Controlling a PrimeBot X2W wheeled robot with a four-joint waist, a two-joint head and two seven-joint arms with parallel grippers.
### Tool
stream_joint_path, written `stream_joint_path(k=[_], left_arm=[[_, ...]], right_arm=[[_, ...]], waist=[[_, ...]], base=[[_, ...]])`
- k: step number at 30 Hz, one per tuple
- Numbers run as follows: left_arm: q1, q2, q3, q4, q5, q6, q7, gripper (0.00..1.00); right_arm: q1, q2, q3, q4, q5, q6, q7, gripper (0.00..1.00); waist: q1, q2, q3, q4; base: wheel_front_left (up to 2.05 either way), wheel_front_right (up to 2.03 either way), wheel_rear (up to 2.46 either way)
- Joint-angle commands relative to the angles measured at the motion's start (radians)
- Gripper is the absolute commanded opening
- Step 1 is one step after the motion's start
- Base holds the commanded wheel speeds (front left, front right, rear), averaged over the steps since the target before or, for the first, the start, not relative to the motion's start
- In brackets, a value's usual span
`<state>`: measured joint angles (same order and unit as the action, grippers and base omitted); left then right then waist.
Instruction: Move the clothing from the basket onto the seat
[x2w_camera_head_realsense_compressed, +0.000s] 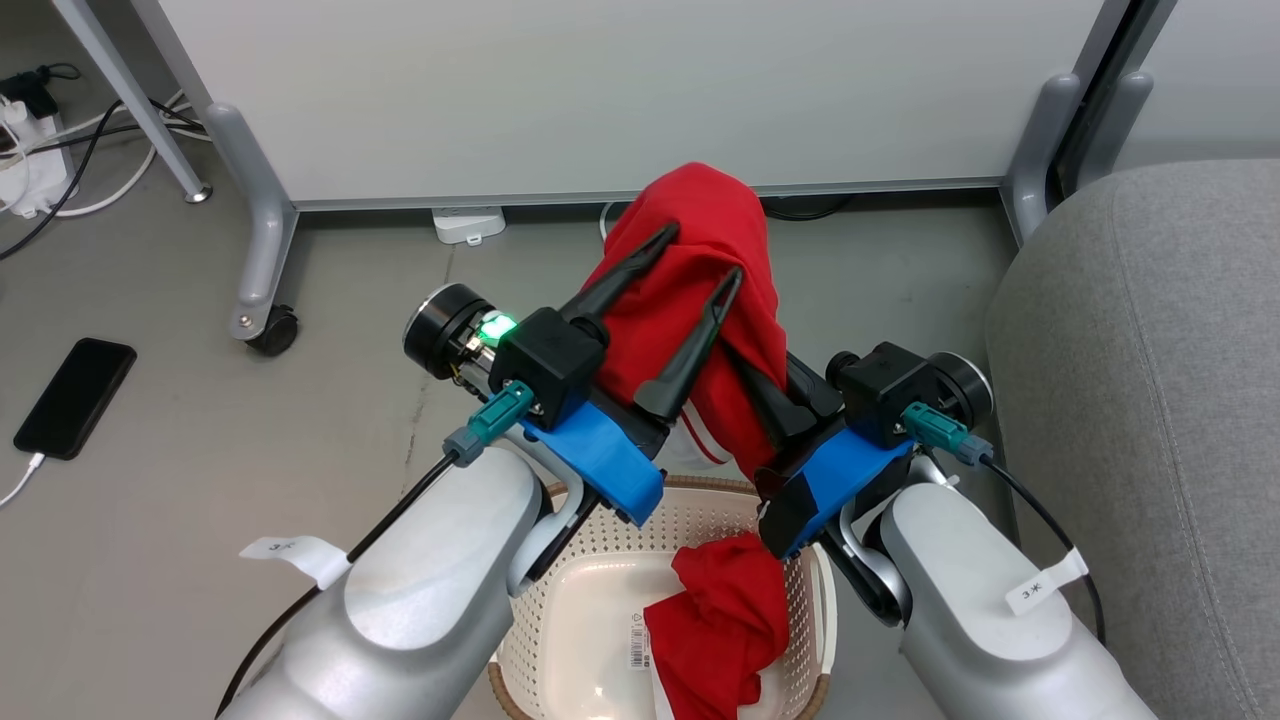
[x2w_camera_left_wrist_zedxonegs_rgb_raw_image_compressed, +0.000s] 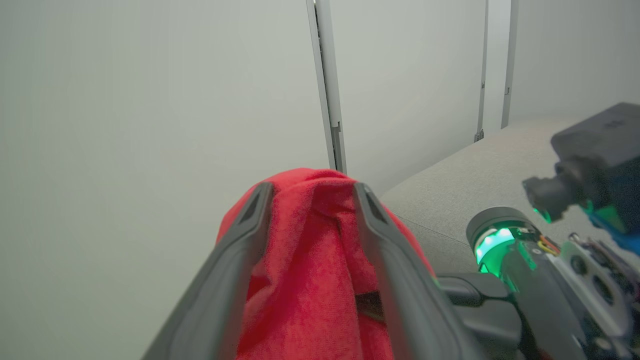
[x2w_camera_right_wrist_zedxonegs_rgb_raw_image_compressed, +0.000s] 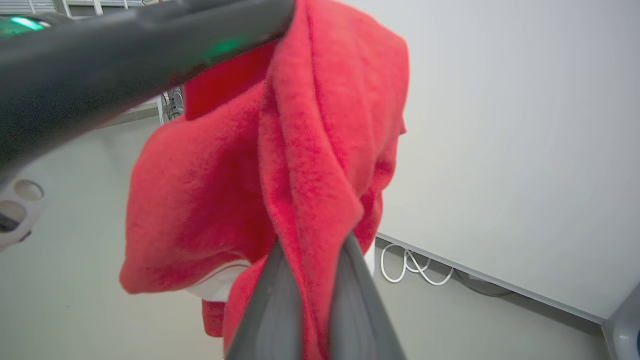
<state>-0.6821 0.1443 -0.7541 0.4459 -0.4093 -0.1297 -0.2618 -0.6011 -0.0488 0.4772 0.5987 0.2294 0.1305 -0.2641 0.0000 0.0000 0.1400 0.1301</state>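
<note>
One garment (x2w_camera_head_realsense_compressed: 710, 205) hung at the basket's (x2w_camera_head_realsense_compressed: 610, 530) 12 o'clock, right gripper (x2w_camera_right_wrist_zedxonegs_rgb_raw_image_compressed: 312, 242) pinching it; left gripper's (x2w_camera_head_realsense_compressed: 703, 255) hold we couldn't tell.

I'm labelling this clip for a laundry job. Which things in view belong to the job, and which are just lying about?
Job: laundry basket, second red garment inside it, lifted red garment, left tool, right tool.
Lying about: black phone on the floor, wheeled partition panel, grey sofa, white power strip.
</note>
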Motion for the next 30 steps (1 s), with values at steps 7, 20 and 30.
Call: stream_joint_path(k=[7, 20, 30], left_arm=[[0.008, 0.0, 0.001, -0.003, 0.006, -0.001, -0.005, 1.0], [0.029, 0.01, 0.052, -0.024, 0.045, 0.001, -0.005, 1.0], [0.071, 0.01, 0.078, -0.038, 0.077, 0.001, -0.005, 1.0]], right_arm=[[0.005, -0.003, -0.013, -0.013, 0.012, 0.001, -0.001, 0.0], [0.02, -0.003, -0.096, -0.078, -0.01, 0.001, -0.001, 0.0], [0.094, -0.003, -0.222, -0.206, -0.052, 0.001, -0.001, 0.0]], waist=[[0.0, 0.0, 0.001, -0.002], [0.0, 0.0, 0.032, -0.044], [0.0, 0.0, 0.052, -0.136]], base=[[0.0, 0.0, 0.0], [0.0, 0.0, 0.0], [0.0, 0.0, 0.0]])
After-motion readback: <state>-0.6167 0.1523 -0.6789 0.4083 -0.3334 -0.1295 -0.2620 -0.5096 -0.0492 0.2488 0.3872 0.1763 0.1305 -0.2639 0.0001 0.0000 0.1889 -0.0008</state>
